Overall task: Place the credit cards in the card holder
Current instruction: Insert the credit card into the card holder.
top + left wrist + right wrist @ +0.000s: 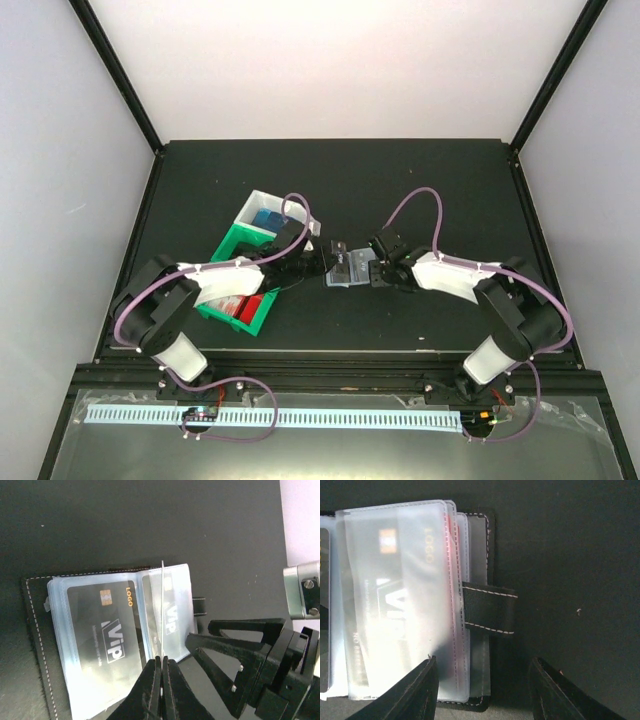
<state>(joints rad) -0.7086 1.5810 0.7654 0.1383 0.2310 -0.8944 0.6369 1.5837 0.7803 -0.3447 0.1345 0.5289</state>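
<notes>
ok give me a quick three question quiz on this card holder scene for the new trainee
1. True or false: the card holder lies closed on the table.
2. The left gripper is: A open and empty, B shut on a thin card, C out of view.
3. Fill in: the snap strap sticks out toward the ___ gripper.
Key: 1 false, it lies open. 2 B. 3 right; the right gripper is open there.

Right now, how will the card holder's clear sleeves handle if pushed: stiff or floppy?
Probably floppy: the sleeves look film-thin. Likely slippery: glossy glare. The card holder lies flat, unlikely to tip.
</notes>
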